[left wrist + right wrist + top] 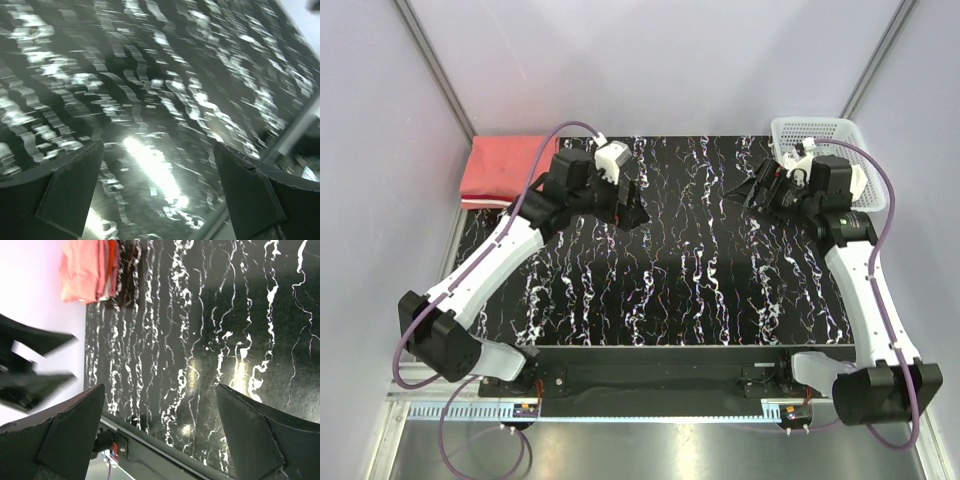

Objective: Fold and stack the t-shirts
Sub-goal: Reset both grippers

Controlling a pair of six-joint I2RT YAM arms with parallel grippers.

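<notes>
**Item 1: t-shirts** (505, 168). One folded stack with a dusty rose-red piece on top. It lies at the far left corner of the table (680, 280), against the left wall. The right wrist view shows the same stack (85, 270) at its upper left, with an orange edge among the layers. Nothing touches the stack.

**Item 2: table.** Black top with white marble-like veining and glare patches.

**Item 3: basket** (825, 135). White plastic mesh, at the far right corner of the table. The right arm's wrist covers part of it, and its contents cannot be told.

**Item 4: left fingers** (632, 212). They are over the far middle part of the table, well to the right of the stack. In the left wrist view the fingers (70, 192) stand spread wide. Only blurred table surface shows between them, and nothing is held.

**Item 5: right fingers** (745, 192). They are over the far right part of the table, just beside the basket, and point toward the middle of the table. In the right wrist view the fingers (70, 435) stand wide apart. Bare table shows between them, and nothing is held. The two pairs of fingers are well apart from each other.
</notes>
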